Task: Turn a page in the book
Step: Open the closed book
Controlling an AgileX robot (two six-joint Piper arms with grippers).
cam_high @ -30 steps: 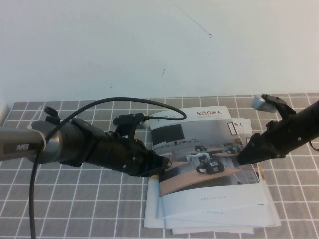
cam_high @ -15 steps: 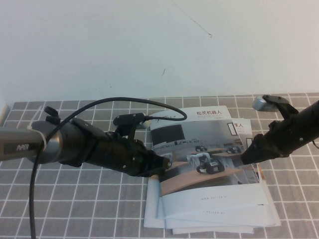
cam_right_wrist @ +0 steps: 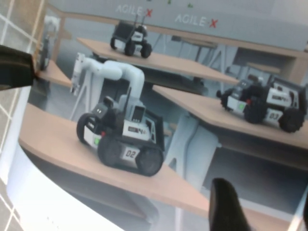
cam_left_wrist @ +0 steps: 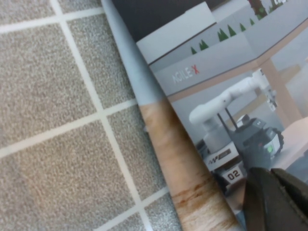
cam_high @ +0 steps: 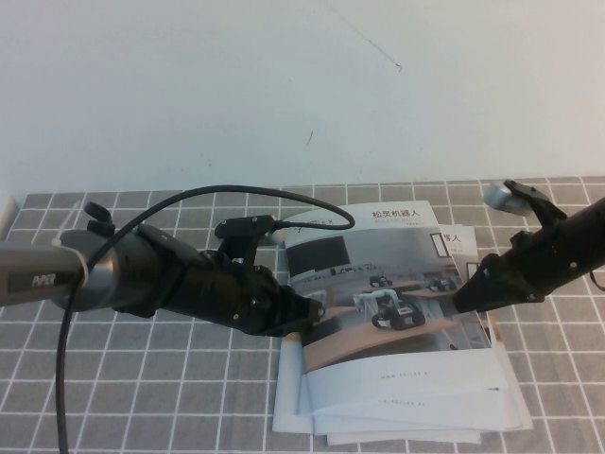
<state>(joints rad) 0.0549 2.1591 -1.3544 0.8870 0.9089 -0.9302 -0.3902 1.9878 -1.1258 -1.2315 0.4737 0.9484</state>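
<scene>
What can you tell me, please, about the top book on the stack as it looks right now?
The book is a thin, glossy white softcover lying closed and flat on top of a fanned stack of booklets on the grey checked cloth. Its cover shows small wheeled robots on wooden desks under a red Chinese title. The left hand is at its left edge and the right hand at its right edge.

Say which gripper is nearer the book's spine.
Left. The left gripper is at the book's left spine edge; the right gripper is over its opposite, right edge.
</scene>
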